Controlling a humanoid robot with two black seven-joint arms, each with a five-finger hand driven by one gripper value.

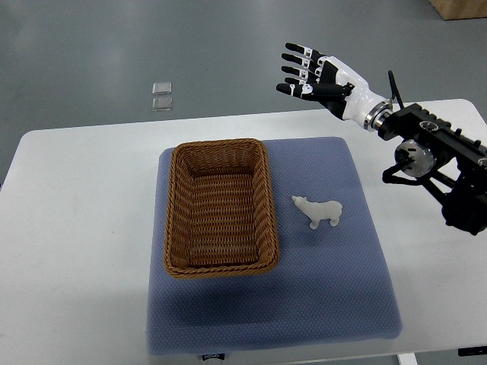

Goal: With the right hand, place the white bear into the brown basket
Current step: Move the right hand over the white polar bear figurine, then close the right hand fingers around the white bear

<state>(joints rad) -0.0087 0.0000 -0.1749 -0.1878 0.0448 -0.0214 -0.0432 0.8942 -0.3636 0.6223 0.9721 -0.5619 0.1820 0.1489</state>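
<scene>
A small white bear lies on its side on the blue mat, just right of the brown wicker basket. The basket is rectangular and holds nothing. My right hand hovers high beyond the table's far edge, well above and behind the bear, with its fingers spread and nothing in them. Its arm comes in from the right edge over the table's right side.
The blue padded mat covers the middle of the white table. Two small clear squares lie on the grey floor beyond the table. A cardboard box corner shows at top right.
</scene>
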